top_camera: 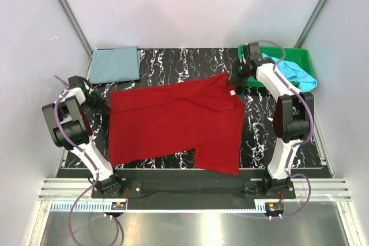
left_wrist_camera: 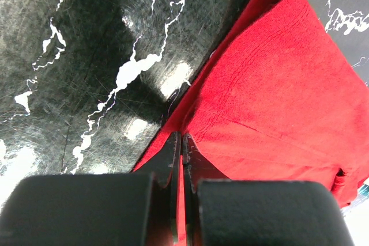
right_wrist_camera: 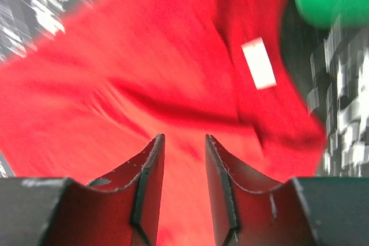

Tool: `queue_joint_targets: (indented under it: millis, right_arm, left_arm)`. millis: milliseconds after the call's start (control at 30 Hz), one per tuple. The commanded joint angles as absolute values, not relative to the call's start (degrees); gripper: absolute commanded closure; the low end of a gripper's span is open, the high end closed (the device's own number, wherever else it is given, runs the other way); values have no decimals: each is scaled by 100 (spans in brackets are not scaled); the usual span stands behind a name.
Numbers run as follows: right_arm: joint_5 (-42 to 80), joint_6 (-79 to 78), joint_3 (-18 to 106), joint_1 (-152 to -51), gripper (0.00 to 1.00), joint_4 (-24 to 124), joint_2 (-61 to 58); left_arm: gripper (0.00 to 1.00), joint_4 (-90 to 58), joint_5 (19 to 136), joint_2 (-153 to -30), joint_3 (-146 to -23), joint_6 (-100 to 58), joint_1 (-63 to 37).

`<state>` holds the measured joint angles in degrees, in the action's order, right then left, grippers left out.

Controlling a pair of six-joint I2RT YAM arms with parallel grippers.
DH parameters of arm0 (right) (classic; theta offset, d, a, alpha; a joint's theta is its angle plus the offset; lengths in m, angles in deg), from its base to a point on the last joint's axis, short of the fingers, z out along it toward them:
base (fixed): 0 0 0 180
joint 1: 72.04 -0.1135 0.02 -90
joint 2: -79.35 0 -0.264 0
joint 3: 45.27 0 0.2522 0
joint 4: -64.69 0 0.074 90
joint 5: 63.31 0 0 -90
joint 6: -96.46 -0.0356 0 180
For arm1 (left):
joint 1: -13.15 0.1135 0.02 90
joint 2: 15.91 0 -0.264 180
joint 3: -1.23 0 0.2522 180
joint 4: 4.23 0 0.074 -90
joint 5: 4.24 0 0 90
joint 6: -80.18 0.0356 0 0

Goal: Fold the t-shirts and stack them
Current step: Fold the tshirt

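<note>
I see the red shirt (top_camera: 173,125) spread mostly flat across the middle, rumpled and partly folded over toward 1 o'clock, where its white label (top_camera: 232,91) shows, with one flap reaching out at 5 o'clock. The grey-blue shirt (top_camera: 115,65) lies folded into a neat flat rectangle at 10 o'clock, near the red one's corner. The turquoise shirt (top_camera: 301,75) sits crumpled at 2 o'clock.

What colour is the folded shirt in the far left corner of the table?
The shirt is plain grey-blue; the top view shows it best.
</note>
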<state>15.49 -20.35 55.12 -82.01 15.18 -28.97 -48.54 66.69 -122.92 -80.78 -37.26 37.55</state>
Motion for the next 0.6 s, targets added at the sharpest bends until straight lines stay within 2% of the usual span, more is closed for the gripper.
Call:
queue_joint_targets:
  millis: [0, 133, 233, 267, 367, 567]
  right_arm:
    - [1597, -1481, 6568, -8249, 59, 1700, -3471]
    - [1623, -1385, 7656, -8249, 54, 1657, -4210]
    - [1553, -1297, 8237, -8249, 52, 1621, -4755]
    - [1579, -1262, 8379, -8241, 52, 1561, -4887]
    - [1798, -1086, 8853, -8249, 49, 1359, -5318]
    - [2167, -691, 9557, -8258, 48, 998, -5925]
  left_arm:
    - [100, -4849, 6739, -12095, -8100, -3610, 3802]
    - [96, -4858, 6730, -11980, -8021, -3645, 3811]
    - [72, -4884, 6722, -11797, -7933, -3733, 3802]
    - [62, -4893, 6739, -11726, -7880, -3742, 3802]
    - [57, -4919, 6879, -11383, -7801, -3733, 3802]
    - [57, -4946, 6942, -10925, -7923, -3795, 3802]
